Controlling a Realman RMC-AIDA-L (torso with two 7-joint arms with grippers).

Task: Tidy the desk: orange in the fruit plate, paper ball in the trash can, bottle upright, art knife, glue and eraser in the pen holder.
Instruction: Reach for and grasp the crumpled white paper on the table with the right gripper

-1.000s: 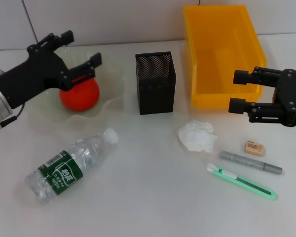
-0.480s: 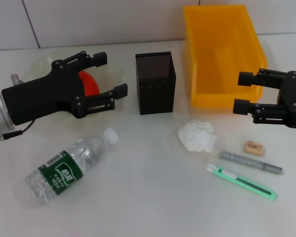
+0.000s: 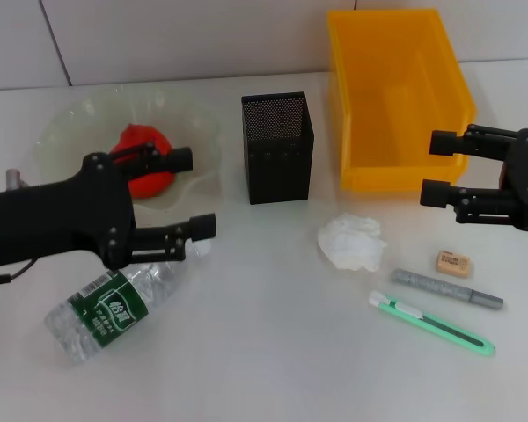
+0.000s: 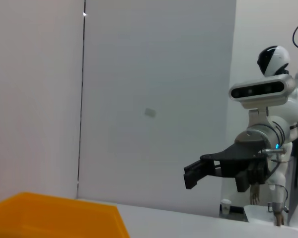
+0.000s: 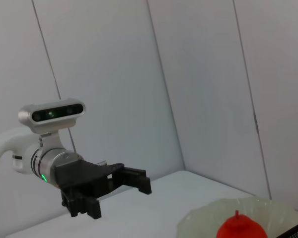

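Note:
The orange (image 3: pixel 144 170) lies in the clear fruit plate (image 3: pixel 66 123) at the back left. My left gripper (image 3: pixel 192 192) is open and empty, between the plate and the lying bottle (image 3: pixel 114 303), its lower finger over the bottle's cap end. The black mesh pen holder (image 3: pixel 277 148) stands mid-table. The paper ball (image 3: pixel 352 242), eraser (image 3: pixel 455 263), grey glue stick (image 3: pixel 446 288) and green art knife (image 3: pixel 431 323) lie at the right. My right gripper (image 3: pixel 440 167) is open and empty, above them by the yellow bin (image 3: pixel 396 97).
The right wrist view shows the left gripper (image 5: pixel 134 181) and the orange (image 5: pixel 238 225) in the plate. The left wrist view shows the right gripper (image 4: pixel 198 171) and the bin's rim (image 4: pixel 54 218). A wall runs behind the table.
My left gripper has moved off the plate towards the front right, over the bottle's neck, leaving the orange in the plate. The right gripper shifted slightly to the right.

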